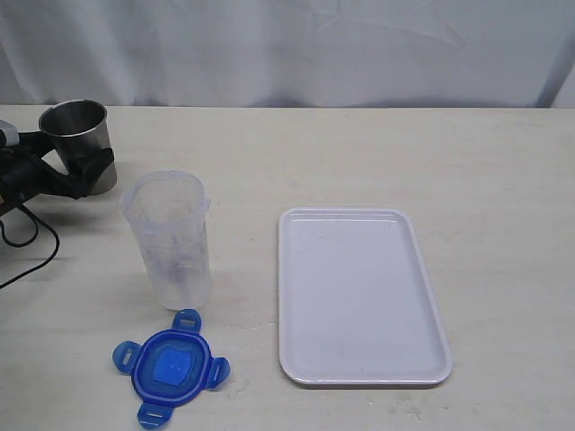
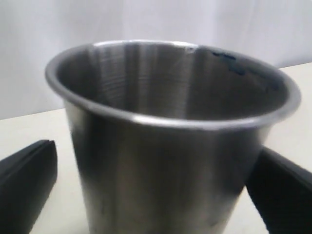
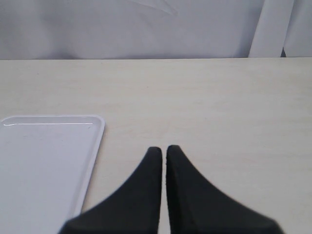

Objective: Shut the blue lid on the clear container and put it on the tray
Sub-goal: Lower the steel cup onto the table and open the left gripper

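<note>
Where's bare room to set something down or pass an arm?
The tray is bare, and so is the table right of it and behind it. A lane runs between tray and clear container. The left side is crowded: steel cup inside the left gripper, container, blue lid just in front.

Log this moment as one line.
left gripper open around steel cup | right gripper shut | blue lid off | clear container upright, beside tray

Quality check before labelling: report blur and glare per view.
Exterior view: sharp, evenly lit, faint shadows around tall clear plastic container. Left wrist view: shiny steel cup slightly soft, streaked with reflections. Right wrist view: black right gripper soft-edged, table sharper.
</note>
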`<state>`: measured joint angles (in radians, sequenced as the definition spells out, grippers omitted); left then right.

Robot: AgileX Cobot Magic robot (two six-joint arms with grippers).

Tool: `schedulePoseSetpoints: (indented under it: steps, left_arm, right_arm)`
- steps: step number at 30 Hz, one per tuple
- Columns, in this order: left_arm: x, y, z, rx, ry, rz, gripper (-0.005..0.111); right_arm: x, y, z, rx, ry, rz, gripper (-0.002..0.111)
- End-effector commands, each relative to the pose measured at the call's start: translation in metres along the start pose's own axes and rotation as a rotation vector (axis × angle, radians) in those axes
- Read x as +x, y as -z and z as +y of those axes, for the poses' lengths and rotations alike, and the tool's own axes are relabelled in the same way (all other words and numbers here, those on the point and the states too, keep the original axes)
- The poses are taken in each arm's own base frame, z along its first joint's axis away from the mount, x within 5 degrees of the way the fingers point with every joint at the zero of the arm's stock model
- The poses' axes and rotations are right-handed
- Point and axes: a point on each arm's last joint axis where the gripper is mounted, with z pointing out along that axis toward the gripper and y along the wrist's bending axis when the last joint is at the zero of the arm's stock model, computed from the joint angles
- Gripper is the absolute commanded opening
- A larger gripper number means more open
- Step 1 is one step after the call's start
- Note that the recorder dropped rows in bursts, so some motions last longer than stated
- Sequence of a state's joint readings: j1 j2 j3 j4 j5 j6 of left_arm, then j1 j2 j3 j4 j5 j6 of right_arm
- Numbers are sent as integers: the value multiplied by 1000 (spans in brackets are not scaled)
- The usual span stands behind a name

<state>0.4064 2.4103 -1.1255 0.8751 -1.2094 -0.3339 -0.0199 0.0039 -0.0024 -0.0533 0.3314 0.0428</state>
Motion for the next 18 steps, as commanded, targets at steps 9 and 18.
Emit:
schedulePoseSetpoints:
  steps: [9, 18]
  left_arm:
    - [-1, 12, 7, 56, 10, 16, 105]
    - [-10, 41, 25, 119, 34, 64, 105]
  right_arm:
    - [0, 0, 0, 3, 12, -13, 4]
    - [0, 0, 0, 3, 12, -13, 4]
